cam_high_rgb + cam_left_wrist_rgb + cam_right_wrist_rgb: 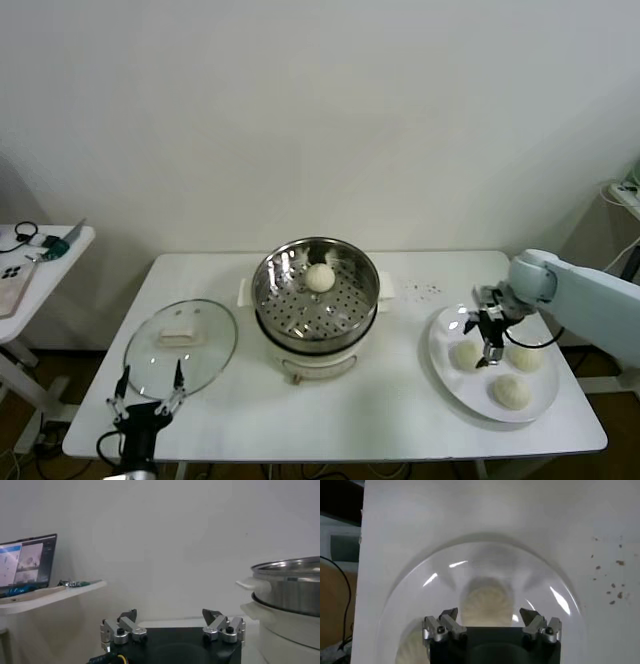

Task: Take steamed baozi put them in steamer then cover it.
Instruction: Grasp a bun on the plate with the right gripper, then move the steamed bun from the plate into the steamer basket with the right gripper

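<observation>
While the steamer [316,298] stands at the middle of the white table [390,400], its steel basket on a cream-white pot base, one steamed baozi [319,277] already lies on the perforated floor, toward the far side of the basket. To the right of the steamer, near the table's right end, a flat white plate [447,373] holds three more baozi [511,391]. The right gripper [487,333] hangs over the steamer-side part of that plate, directly above one bun [486,601]; in the right wrist view its jaws stand wide apart, with the bun showing between them and nothing held. A scatter of dark specks [424,291] marks the tabletop between the steamer and the plate.

To the left of the steamer, a round glass lid [181,345] lies flat on the table, uncovered from the pot. The left gripper [148,392] is well above the table's near edge, just in front of the lid, its jaws spread wide and empty.

Behind the steamer rises a plain white wall [320,120]. Well to the left of the steamer, apart from the main table, a small white side table [50,262] carries a few small items, and the left wrist view shows a lit laptop screen [27,564] there.
</observation>
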